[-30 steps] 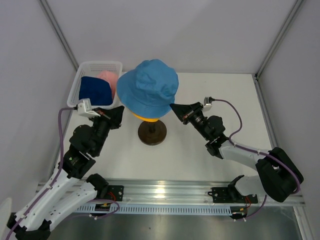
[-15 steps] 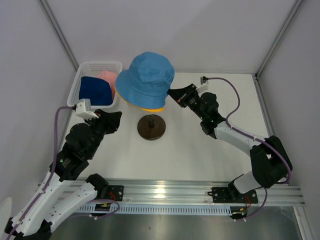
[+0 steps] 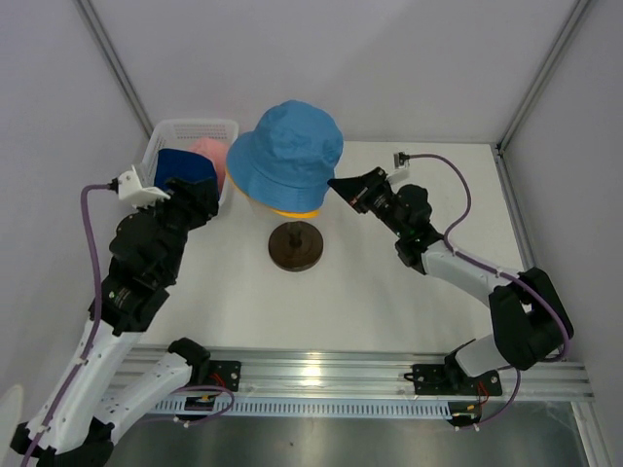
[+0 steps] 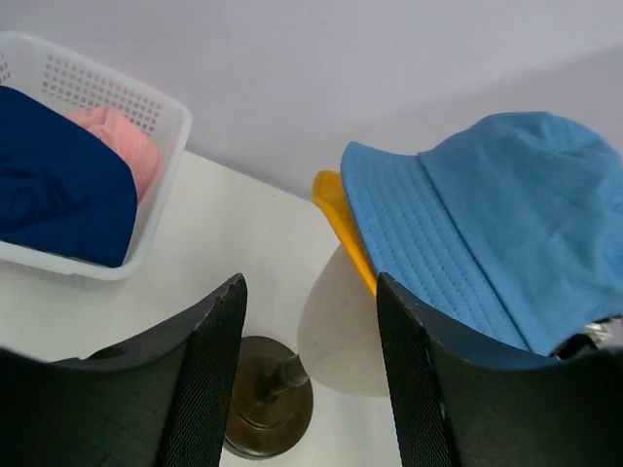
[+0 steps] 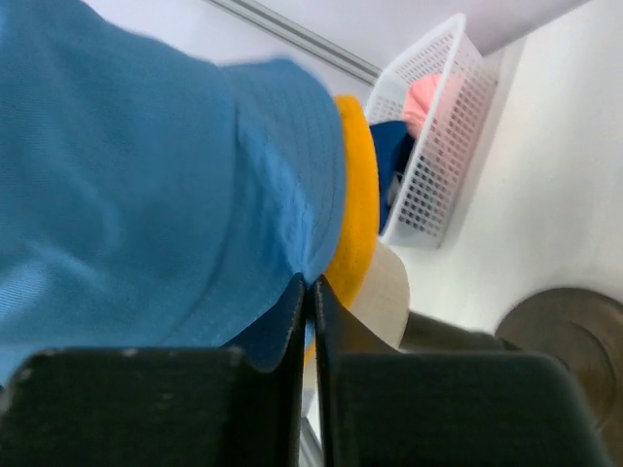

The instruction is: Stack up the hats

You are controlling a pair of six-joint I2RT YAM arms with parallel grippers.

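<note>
We log left gripper spread open by the white basket holding navy hat and pink hat. Centre: light blue hat over yellow hat atop the stand; right gripper pinched on the blue brim.

Bare table runs around the stand's base; the basket walls the far-left corner, and the blue hat overhangs the middle.

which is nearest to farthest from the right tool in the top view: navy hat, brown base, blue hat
1. blue hat: its brim is pinched in the right tool, on the tool's left.
2. base: on the table, left of the tool and nearer the arms.
3. navy hat: in the basket, far left.
</note>
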